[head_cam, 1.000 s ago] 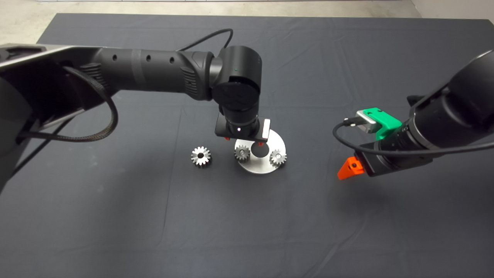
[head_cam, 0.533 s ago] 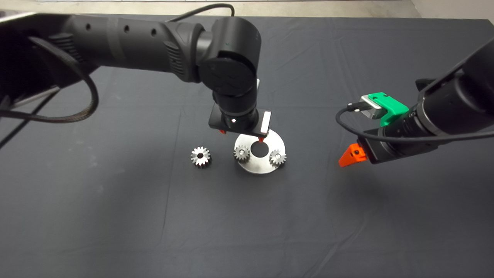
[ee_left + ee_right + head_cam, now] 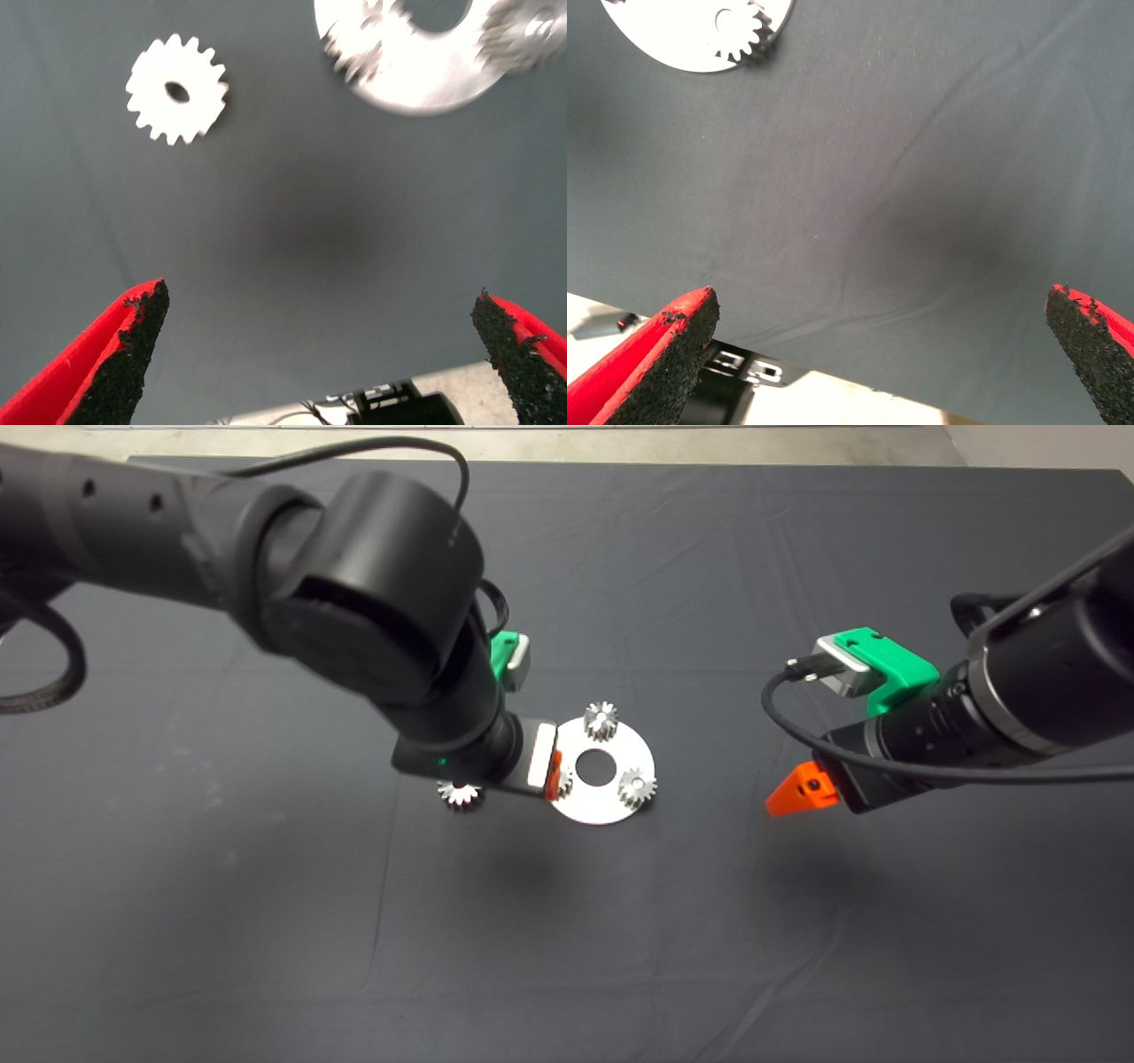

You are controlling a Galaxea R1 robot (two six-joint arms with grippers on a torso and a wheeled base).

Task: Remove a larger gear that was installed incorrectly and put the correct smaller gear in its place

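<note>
Looking down, we are seeing the left gripper (image 3: 540,772) hanging over the mat (image 3: 567,921) between the larger gear (image 3: 176,89) and the disc (image 3: 611,802), its fingers (image 3: 124,350) spread wide and empty. The larger gear is lying flat just left of the disc. A small gear (image 3: 601,721) is sitting at the disc's far rim. The right gripper (image 3: 877,354), also wide open, is hovering right of the disc over bare mat.

mat (image 3: 797,957): dark | on it: round plate (image 3: 602,806); larger gear (image 3: 177,89)
</note>
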